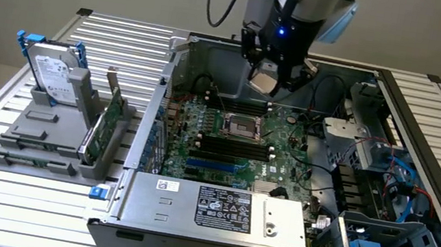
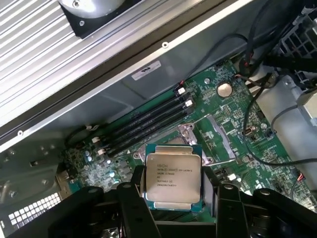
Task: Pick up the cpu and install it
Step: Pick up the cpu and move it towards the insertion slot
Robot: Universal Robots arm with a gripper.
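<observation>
Mid-carry rn: my gripper [image 2: 173,201] is clamped on the cpu [image 2: 173,176], fingers [image 2: 130,198] on two opposite edges, printed lid facing the wrist cam. Exterior view has me hanging over the open case [image 1: 429,128], above the mobo [image 1: 233,155]. The socket [image 1: 243,127] sits below, apart from the cpu, nothing in it afaict. So pick's done imo, install isn't. Seating it calls for squaring the cpu to the socket frame + a level, gentle touch, prob zero tolerance for tilt.
</observation>
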